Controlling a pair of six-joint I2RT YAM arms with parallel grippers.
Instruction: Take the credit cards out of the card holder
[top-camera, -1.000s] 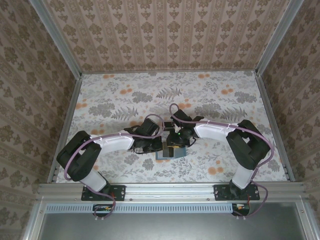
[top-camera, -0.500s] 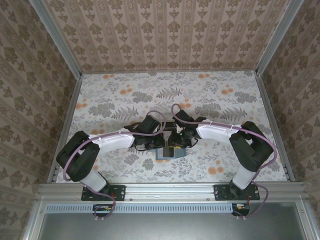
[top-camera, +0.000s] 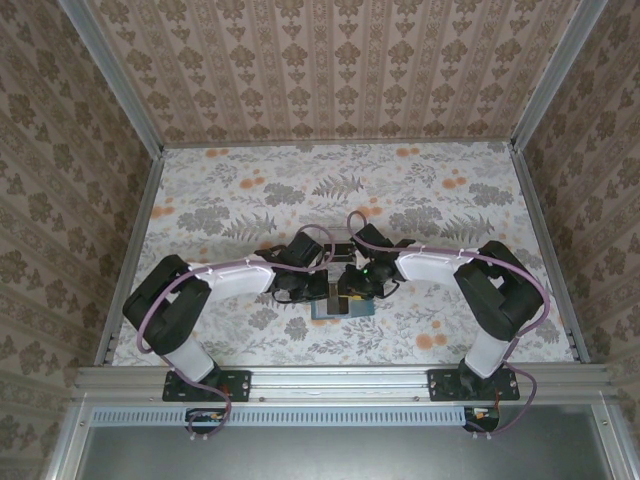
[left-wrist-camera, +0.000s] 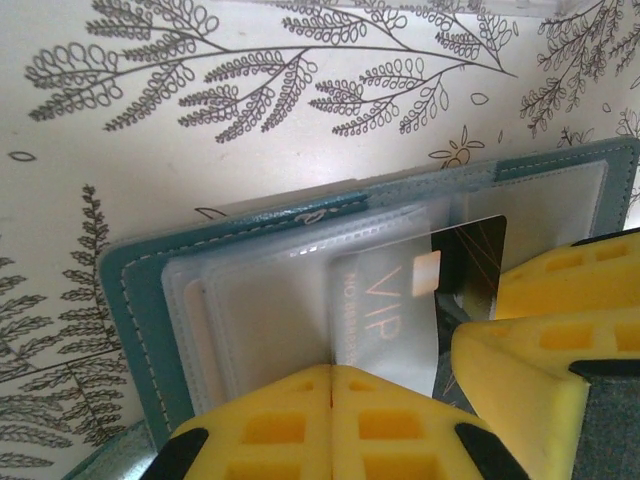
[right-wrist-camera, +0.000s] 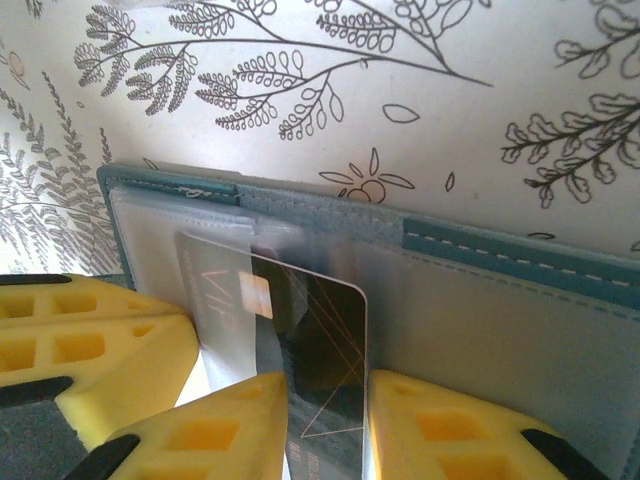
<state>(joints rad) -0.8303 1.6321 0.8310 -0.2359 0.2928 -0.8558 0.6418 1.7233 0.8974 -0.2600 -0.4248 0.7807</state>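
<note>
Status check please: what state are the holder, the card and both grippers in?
card holder: open, flat on table.
VIP card: partly out of its clear sleeve.
left gripper: shut, at the sleeve edge.
right gripper: closing on the VIP card.

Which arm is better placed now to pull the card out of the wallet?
Right. The card already sits between the fingers of the right gripper, while the shut left gripper appears to hold the wallet down.
</note>
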